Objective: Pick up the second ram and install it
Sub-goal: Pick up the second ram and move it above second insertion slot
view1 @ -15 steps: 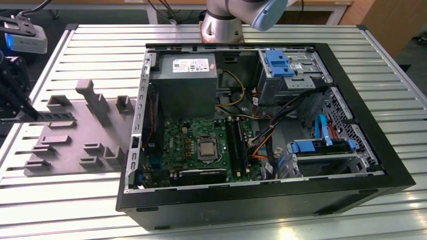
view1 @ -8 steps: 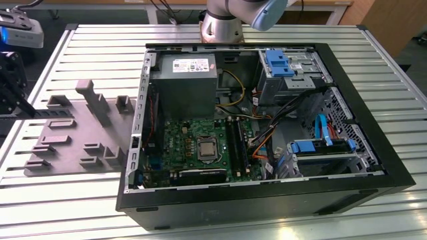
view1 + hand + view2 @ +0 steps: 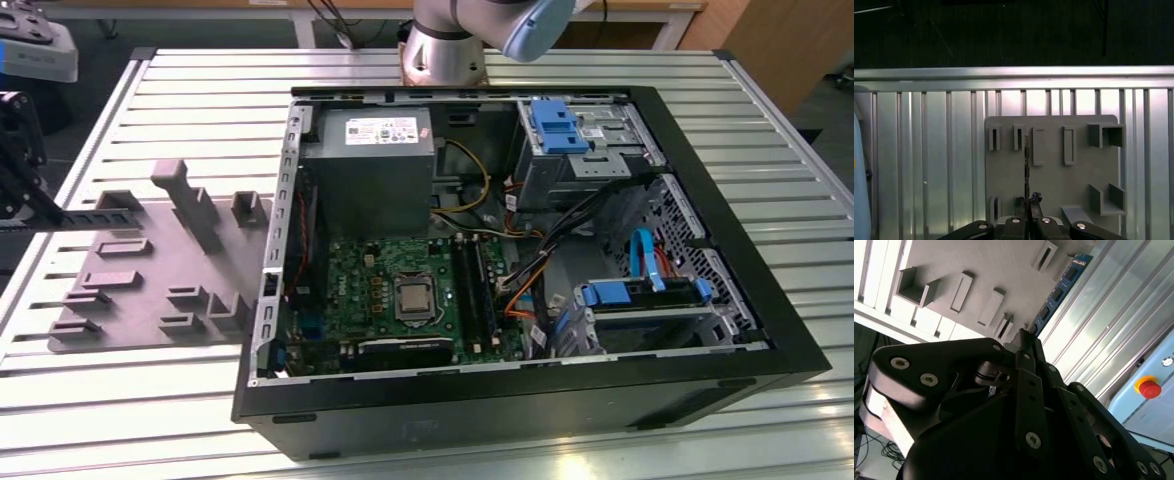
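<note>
Second wrist view, gripper (image 3: 1026,338) pinching chip-faced ram (image 3: 1057,293)

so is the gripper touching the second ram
Touching: in the second wrist view the gripper pinches one end of the second ram between its fingertips.

A slatted metal table (image 3: 200,90) carries an open computer case (image 3: 534,398) and a grey holder plate (image 3: 160,262).

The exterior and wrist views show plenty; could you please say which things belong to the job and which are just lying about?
Job: second ram, clamped in the hand; motherboard inside the computer case.

Lying about: grey holder plate; power supply; blue drive brackets; red stop button; slatted table.
</note>
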